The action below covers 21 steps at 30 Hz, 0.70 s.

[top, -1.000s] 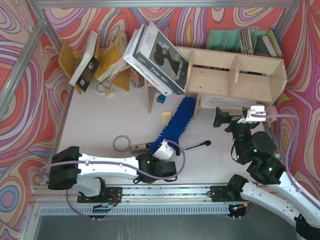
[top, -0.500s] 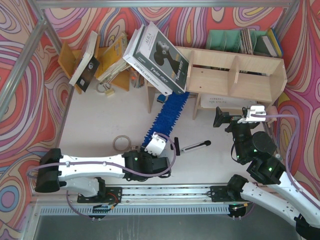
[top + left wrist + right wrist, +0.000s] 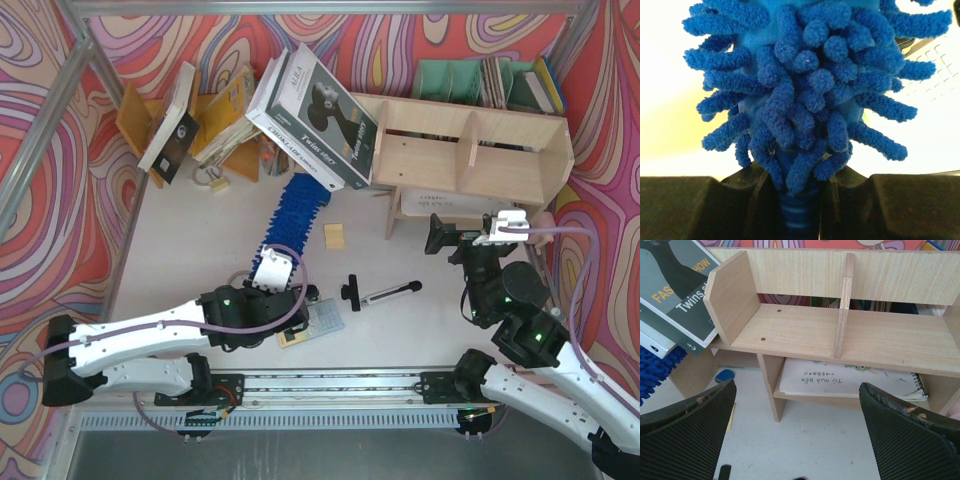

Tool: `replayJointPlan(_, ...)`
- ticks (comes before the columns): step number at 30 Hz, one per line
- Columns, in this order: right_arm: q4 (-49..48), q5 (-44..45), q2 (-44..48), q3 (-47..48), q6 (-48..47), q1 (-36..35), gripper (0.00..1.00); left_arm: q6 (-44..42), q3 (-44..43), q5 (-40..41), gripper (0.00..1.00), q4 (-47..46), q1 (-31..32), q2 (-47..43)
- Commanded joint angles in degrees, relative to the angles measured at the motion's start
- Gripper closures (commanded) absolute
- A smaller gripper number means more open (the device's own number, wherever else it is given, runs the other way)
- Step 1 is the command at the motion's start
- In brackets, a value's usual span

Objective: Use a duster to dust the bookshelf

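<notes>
The long bright blue fluffy microfibre duster [image 3: 293, 212] is held slantwise above the white tabletop [image 3: 190, 250]; its far tip sits at the left end of the large pale plywood bookshelf [image 3: 440, 160], just under the lower edge of a big grey-covered book [image 3: 322, 112] that leans on that end; the left gripper [image 3: 272, 264] has its fingers [image 3: 715, 205] clamped on the duster's thin ribbed handle. The tabletop stretches from the duster's left side to the patterned wall [image 3: 60, 200]; to its right lie one slim black-and-silver rod [image 3: 385, 292] and one small yellow note [image 3: 334, 236]. The right gripper [image 3: 460, 240] hangs before the bookshelf, fingers wide apart, holding nothing. The bookshelf has two tiers; one upright divider [image 3: 842, 305] splits the upper tier into two compartments; one white booklet [image 3: 840, 382] lies flat in the lower tier; green file holders [image 3: 450, 78] stand behind.
</notes>
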<state>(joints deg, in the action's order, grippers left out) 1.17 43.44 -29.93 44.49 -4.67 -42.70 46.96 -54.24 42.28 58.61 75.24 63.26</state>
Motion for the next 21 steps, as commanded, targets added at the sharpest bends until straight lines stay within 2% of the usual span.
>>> replayJointPlan(1,-0.11,0.42,-0.39,1.11,0.11,0.01,0.01,-2.35,2.29,-0.84,1.00,0.16,-3.57,-2.72)
replayJointPlan(8,-0.11,0.50,-0.20,0.95,0.10,0.03,0.01,-4.11,6.95,-8.32,1.00,-5.73,-7.51,-2.83)
replayJointPlan(14,-0.03,0.47,-0.30,0.95,0.10,0.07,0.01,-4.11,10.19,-13.25,1.00,-12.00,-7.96,2.10)
replayJointPlan(21,0.14,0.50,0.04,0.96,0.16,0.00,0.01,-3.96,11.90,-14.02,1.00,-15.34,-8.49,7.25)
